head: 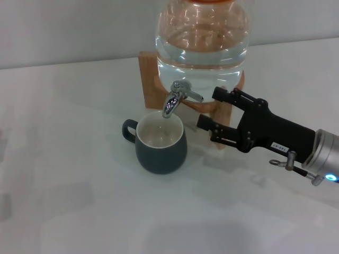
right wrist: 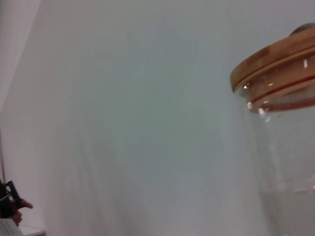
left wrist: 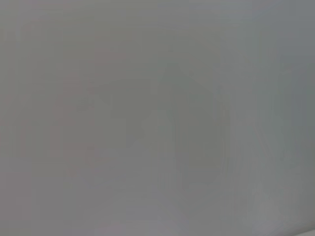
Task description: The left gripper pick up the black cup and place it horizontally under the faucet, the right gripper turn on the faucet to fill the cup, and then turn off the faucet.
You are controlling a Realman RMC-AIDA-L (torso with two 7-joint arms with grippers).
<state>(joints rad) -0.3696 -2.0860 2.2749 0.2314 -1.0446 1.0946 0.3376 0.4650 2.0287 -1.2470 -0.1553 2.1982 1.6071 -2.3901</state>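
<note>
Pale grey-white bench (head: 69, 211) runs back to a plain wall, and on it stands a clear water jar (head: 201, 37) on a wooden stand (head: 150, 79), the jar's wooden lid (right wrist: 275, 61) showing in the right wrist view. The black cup (head: 160, 143) sits upright on the bench directly under the spout of the faucet (head: 177, 98), its small handle pointing to the robot's left and its cream inside looking empty or nearly so; I cannot tell whether water is running.

The placing step looks finished, and the step in hand is the turning of the tap. The right gripper (head: 214, 108) hangs just beside the faucet's short lever, on the robot's right of it, with its jaws spread wide and holding nothing, apart from both lever and cup. The next move, as I judge it, calls for a short reach toward the lever so one finger catches it and swings it without nudging the cup below or the stand behind.

Room is tight there: the lever lies close above the cup's rim and close before the stand. Open bench lies wide in front and to the left. The left gripper shows in no view, its wrist camera giving only a blank grey field.
</note>
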